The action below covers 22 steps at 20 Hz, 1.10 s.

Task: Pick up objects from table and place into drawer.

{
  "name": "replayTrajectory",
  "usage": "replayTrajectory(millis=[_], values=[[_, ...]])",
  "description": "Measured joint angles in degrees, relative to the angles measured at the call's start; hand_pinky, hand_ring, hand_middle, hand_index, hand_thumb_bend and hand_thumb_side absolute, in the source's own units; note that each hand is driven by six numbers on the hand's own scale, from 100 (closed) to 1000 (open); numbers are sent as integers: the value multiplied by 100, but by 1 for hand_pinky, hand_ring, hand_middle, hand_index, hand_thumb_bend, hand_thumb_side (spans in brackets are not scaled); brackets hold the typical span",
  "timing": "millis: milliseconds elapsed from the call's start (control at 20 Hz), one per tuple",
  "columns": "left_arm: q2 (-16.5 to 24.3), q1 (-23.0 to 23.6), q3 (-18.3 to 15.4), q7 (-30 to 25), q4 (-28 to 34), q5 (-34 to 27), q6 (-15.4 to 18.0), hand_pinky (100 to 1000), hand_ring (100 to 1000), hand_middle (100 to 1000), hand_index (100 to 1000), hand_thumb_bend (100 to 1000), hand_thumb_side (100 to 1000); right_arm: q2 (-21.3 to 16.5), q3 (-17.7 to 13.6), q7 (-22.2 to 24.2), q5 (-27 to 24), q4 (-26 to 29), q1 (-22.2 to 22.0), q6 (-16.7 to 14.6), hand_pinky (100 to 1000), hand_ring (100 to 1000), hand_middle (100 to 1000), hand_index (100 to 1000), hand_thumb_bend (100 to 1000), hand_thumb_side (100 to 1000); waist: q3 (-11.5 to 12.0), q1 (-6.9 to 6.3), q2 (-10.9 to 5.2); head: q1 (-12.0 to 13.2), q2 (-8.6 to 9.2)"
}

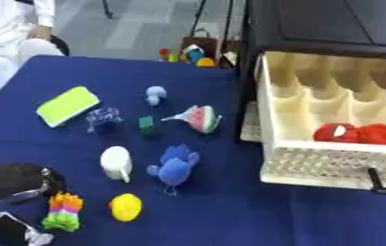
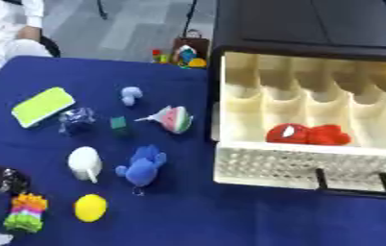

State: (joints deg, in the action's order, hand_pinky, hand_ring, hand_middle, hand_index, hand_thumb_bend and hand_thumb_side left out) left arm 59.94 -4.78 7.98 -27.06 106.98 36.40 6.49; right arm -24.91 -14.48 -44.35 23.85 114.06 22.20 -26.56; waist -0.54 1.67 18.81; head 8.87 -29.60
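Left eye view: left hand sits low, fingers unreadable (cannot tell). Rainbow toy lies just beside it; drawer stands open, likely for loading.

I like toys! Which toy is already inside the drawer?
The red toy. It alone lies in the drawer; the blue one sits on the table.
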Motion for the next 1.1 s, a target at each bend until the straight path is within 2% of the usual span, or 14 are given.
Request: replayTrajectory(millis=[50,100,600,1100], values=[[0,0,2,24,-7,2,-17,380,611,572,671,263,541,1,0,-2,0,0,0,2,713,760,634,769,100,1000,0,0,0,0,1],[0,0,5,44,-15,4,-25,357,592,551,646,220,512,1,0,-4,0,0,0,4,714,761,633,769,100,1000,-1,0,0,0,1],[1,-23,-14,350,63,96,-154,348,582,540,631,196,482,2,-4,-25,0,0,-10,25,715,762,634,770,100,1000,15,-17,-13,-6,27],[115,-55,-228,500,438,-132,-305,367,569,524,611,161,480,2,-20,-48,-1,0,-59,50,715,762,634,771,100,1000,56,-84,-96,-33,25]])
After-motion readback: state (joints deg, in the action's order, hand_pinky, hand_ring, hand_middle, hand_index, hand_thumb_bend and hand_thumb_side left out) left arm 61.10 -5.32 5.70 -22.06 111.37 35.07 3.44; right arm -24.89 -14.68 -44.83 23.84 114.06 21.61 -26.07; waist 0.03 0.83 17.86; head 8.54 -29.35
